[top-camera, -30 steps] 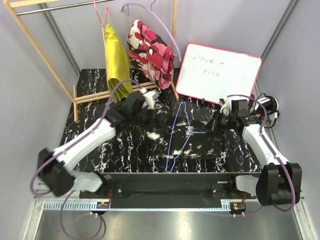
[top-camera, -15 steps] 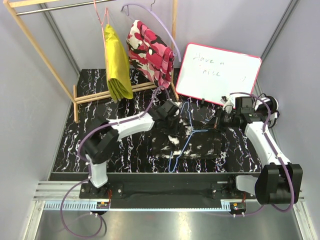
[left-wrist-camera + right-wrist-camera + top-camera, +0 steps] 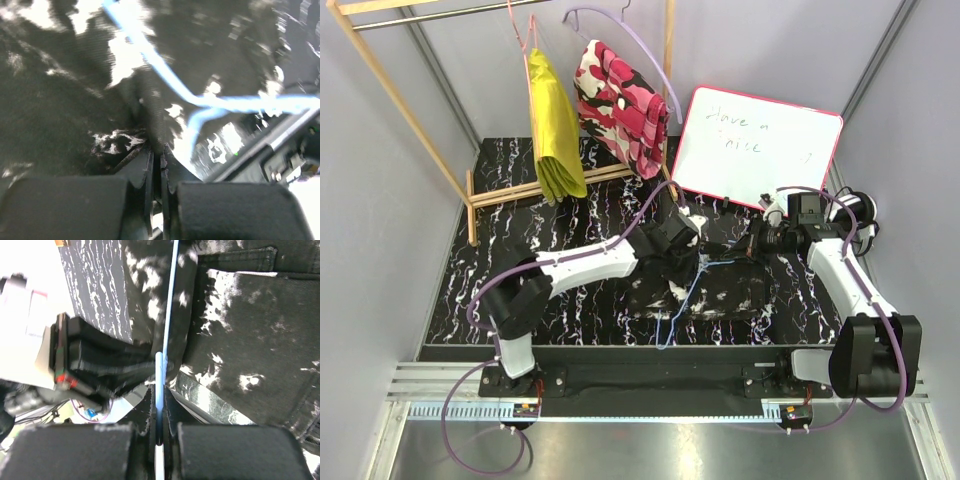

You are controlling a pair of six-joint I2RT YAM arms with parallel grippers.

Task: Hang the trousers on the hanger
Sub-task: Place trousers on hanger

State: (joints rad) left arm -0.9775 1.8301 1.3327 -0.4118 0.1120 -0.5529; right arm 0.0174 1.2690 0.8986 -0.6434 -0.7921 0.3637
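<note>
Left hand point(image 3: 156, 152) pinches a trousers point(image 3: 725, 292) fold on the desk point(image 3: 495, 268), right hand point(image 3: 159, 390) clamps the hanger point(image 3: 168, 300) lying across them, and fabric may slip from so thin a pinch.
</note>
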